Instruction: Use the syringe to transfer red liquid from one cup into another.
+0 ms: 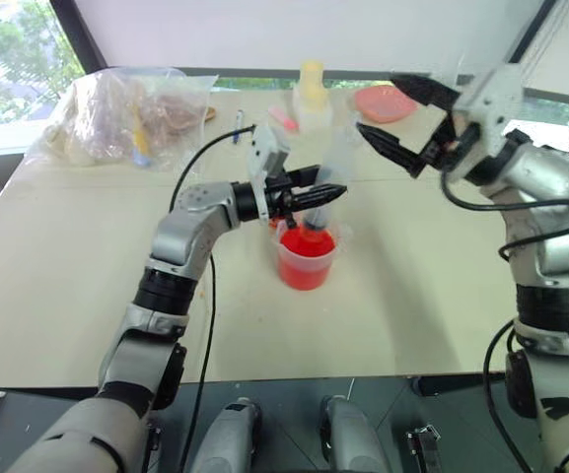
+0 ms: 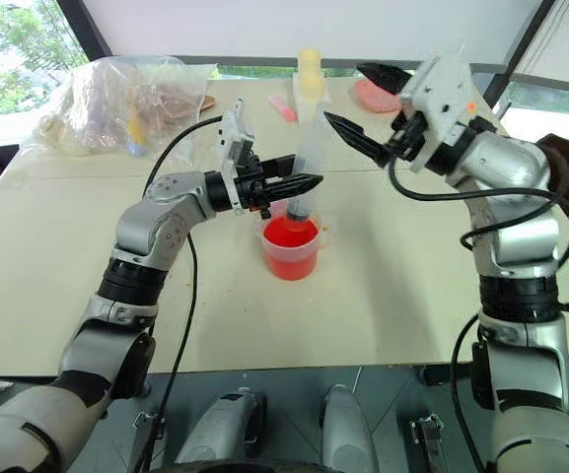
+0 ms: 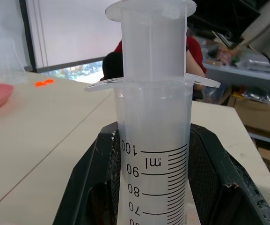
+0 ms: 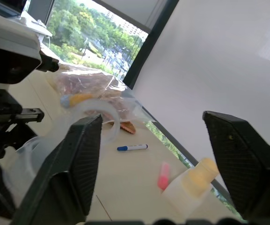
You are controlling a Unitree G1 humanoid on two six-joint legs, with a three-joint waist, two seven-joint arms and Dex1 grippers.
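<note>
Left pincer [image 2: 304,183] is clamped on the barrel of the syringe [image 2: 309,158], holding it upright over the spouted cup [image 2: 290,248] near surface [image 2: 67,276] centre; right pincer [image 2: 358,103] hangs spread wide at approx 1 o'clock from the plunger top, gripping nothing. Syringe long axis runs vertical: tip down into the red liquid [image 2: 290,235], plunger end up toward 12 o'clock. In the left wrist view the plunger stands raised a bit above the barrel flange and the barrel looks cloudy-white around the upper marks, so how much red it holds can't be told. Risks, as I judge them: w/ only one pincer on a smooth plastic barrel, the syringe could slip or tilt, and the tip could catch the cup wall and tip the cup, spilling red on the surface. If the syringe is lifted out fast, drips from the tip could fall outside the cup. The right pincer coming back in off-line could knock the plunger sideways rather than grasp it. Smaller receiving cup isn't clearly made out, so the aim for the transfer is uncertain. Blue pen [image 4: 132,147] and a bag [image 2: 126,103] lie well apart at approx 10–11 o'clock, no hazard.
</note>
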